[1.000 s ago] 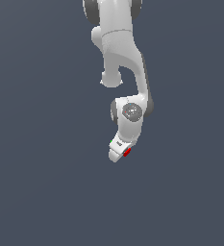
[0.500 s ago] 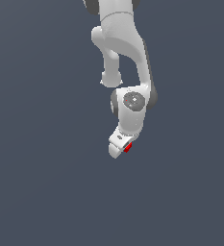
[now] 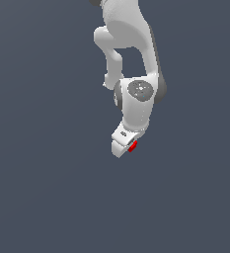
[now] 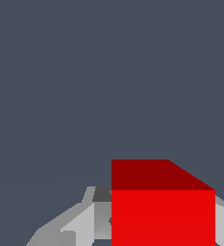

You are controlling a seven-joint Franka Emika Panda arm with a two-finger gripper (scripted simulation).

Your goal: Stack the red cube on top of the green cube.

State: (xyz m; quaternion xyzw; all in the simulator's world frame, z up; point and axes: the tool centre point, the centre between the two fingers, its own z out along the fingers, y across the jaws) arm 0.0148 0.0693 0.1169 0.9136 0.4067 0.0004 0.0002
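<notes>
Plain dark grey-blue fills the whole background around the white robot arm (image 3: 131, 59).

At the low end of the arm, the white gripper (image 3: 126, 147) is closed tight on the small bright-red cube (image 3: 133, 146). From the exterior view, only a bit of red peeks out on the gripper's side toward the exterior view's right. In the wrist view the cube (image 4: 162, 206) looks big, smooth and plain, with one bright red face and one darker red face, and grey fingers (image 4: 80, 223) sit on both sides of it.
</notes>
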